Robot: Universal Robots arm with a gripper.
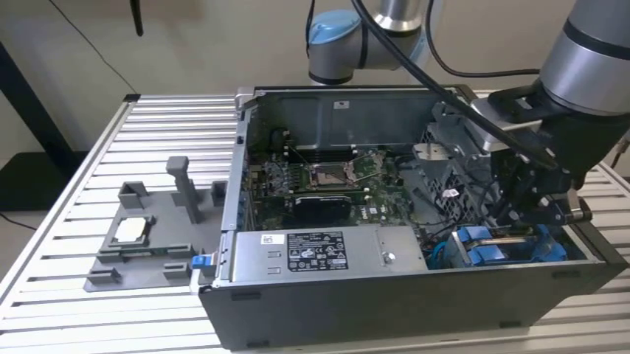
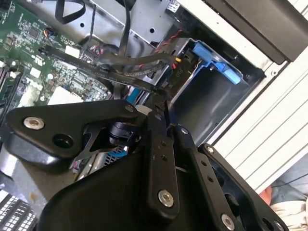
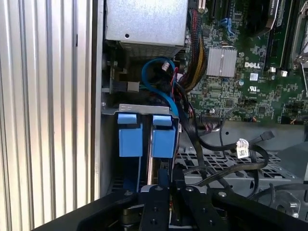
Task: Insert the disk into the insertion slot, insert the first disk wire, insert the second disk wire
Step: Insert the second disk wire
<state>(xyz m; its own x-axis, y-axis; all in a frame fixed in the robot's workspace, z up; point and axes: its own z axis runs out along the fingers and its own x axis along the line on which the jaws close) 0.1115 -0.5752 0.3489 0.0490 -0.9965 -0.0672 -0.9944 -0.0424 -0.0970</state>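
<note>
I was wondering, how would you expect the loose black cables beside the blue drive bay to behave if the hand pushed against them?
The black cables would probably flop aside: they lie in slack curves. Anchored ends could make them spring back toward the blue drive bay.

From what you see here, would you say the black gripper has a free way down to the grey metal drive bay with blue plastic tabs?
Probably yes: the gripper hangs just above the drive bay, whose top lies open. Black cables run beside it, not across it.
</note>
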